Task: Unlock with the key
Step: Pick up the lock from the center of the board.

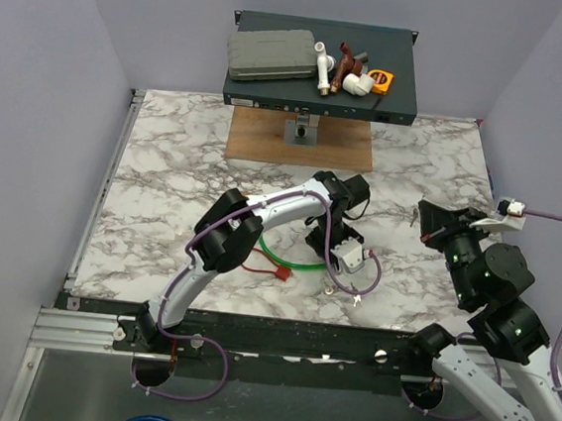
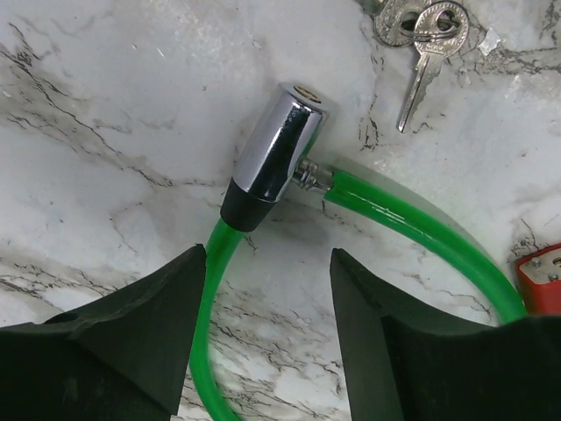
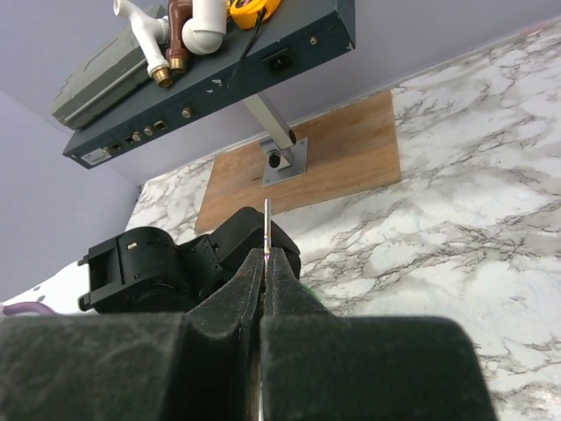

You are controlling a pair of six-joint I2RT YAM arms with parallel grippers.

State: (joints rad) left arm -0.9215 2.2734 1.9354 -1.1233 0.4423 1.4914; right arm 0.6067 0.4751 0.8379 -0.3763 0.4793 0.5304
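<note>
The lock's chrome cylinder (image 2: pixel 276 149) lies on the marble with its green cable (image 2: pixel 412 219) looping out of one end and back into the side. My left gripper (image 2: pixel 267 256) hovers just short of the cylinder, open, with the cable running along the inside of its left finger (image 2: pixel 166 307) and bare marble in the gap. From above, the left gripper (image 1: pixel 324 239) points down over the cable (image 1: pixel 286 261). My right gripper (image 3: pixel 266 256) is shut on a key (image 3: pixel 266 224) whose thin blade sticks out past the tips. It hangs above the table at the right (image 1: pixel 423 220).
A ring of spare keys (image 2: pixel 419 31) and a red cable lock lie beside the cable. At the back, a dark rack unit (image 1: pixel 317 95) on a post over a wooden board (image 1: pixel 258 144) carries a grey case, pipe fittings and a tape measure.
</note>
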